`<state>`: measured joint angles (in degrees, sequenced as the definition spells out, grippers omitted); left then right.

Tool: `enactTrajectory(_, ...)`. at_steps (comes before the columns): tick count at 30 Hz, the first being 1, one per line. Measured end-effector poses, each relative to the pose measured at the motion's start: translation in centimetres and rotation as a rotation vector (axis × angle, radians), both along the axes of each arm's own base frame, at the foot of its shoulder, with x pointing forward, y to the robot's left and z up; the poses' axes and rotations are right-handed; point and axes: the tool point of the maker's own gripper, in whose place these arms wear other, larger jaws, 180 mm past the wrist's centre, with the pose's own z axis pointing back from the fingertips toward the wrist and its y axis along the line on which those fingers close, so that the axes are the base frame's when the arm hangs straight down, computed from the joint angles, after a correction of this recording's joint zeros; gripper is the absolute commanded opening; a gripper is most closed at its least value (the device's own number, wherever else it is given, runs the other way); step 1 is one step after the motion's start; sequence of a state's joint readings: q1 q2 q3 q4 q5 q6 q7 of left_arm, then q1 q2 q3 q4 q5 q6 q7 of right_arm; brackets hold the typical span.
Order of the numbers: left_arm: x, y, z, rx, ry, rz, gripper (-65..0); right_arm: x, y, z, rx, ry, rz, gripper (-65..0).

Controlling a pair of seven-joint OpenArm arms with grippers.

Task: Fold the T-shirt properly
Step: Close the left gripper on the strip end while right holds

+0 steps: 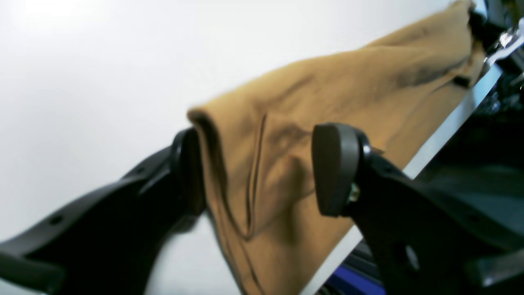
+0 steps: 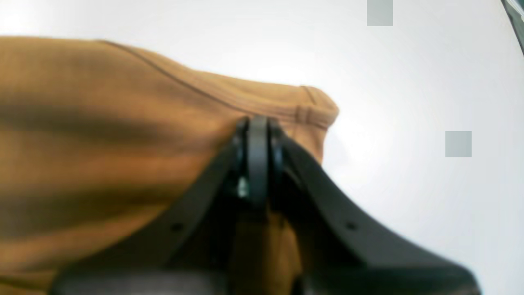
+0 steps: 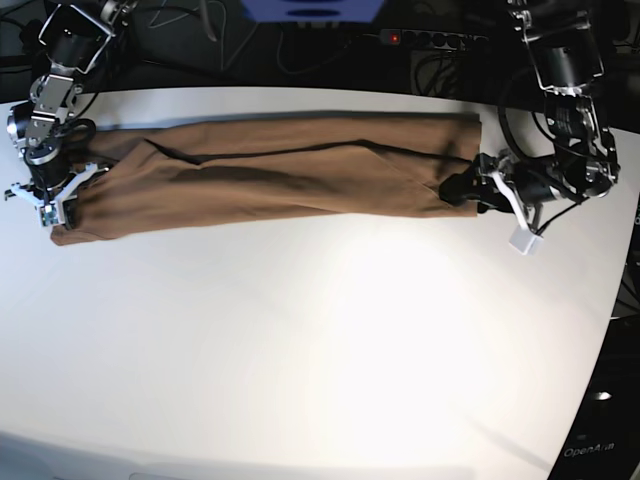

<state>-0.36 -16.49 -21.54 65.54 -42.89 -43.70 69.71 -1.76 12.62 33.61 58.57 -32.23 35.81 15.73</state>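
Observation:
The tan T-shirt (image 3: 290, 175) lies stretched in a long narrow band across the back of the white table (image 3: 320, 350). At its right end in the base view, my left gripper (image 3: 462, 190) stands open. In the left wrist view its gripper (image 1: 262, 170) straddles a raised fold of the T-shirt (image 1: 368, 78), with the left pad (image 1: 188, 172) touching the cloth edge. At the band's other end my right gripper (image 3: 58, 205) is shut. The right wrist view shows that gripper (image 2: 258, 123) pinching the T-shirt (image 2: 102, 123) near a hemmed corner.
The table's back edge runs just behind the shirt. Beyond it lie dark cables, a power strip (image 3: 430, 38) and a blue object (image 3: 310, 10). Wide white tabletop extends in front of the shirt toward the near edge.

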Motion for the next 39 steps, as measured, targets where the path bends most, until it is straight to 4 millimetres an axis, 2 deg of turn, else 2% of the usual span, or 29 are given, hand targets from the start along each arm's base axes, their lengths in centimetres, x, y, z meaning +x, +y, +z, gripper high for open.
enactTrajectory(17, 0.0, 0.0, -0.1, 0.004, -0.011, 0.002, -24.0, 0.0, 0.0, 0.0, 0.001, 0.0, 0.001, -64.7)
enactTrajectory(24, -0.1, -2.3, -0.3, 0.007, -0.017, -0.111, -24.0, 0.1, 0.1, -0.1, 0.003, 0.003, -0.003, -64.7)
enactTrajectory(32, -0.2, -1.7, -0.2, 0.009, -0.034, -0.107, -24.0, 0.1, 0.2, 0.0, 0.004, -0.003, -0.001, -64.7)
enactTrajectory(39, -1.8, -0.2, -0.2, 0.002, -0.008, -0.107, -24.0, 0.3, 0.5, 0.1, 0.012, -0.016, 0.005, -64.7)
